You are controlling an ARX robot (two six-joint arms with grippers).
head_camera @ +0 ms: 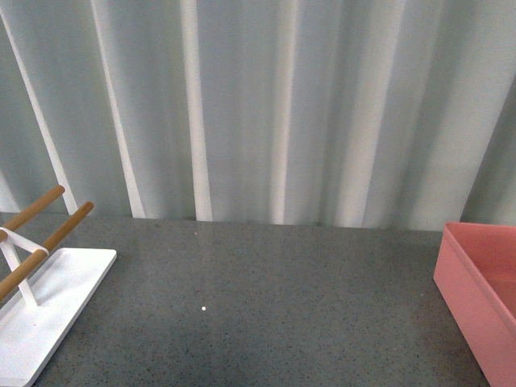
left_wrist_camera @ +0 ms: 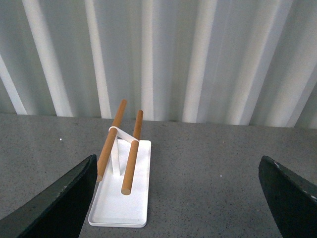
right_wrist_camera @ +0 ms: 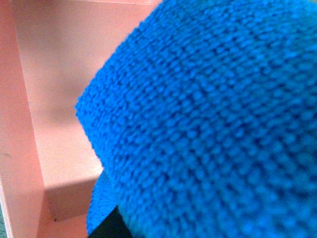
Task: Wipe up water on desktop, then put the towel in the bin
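Right wrist view, towel (right_wrist_camera: 213, 129) fills frame, bin (right_wrist_camera: 54, 89) walls close behind.

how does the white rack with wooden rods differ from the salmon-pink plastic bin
The white rack with wooden rods is a flat tray base carrying slanted brown rods; the salmon-pink plastic bin is a deep box with smooth straight walls. In the front view the rack sits at the left edge, the bin at the right. The bin has a royal-blue terry towel held above it; the rack carries nothing. Both stand on the speckled dark grey desktop.
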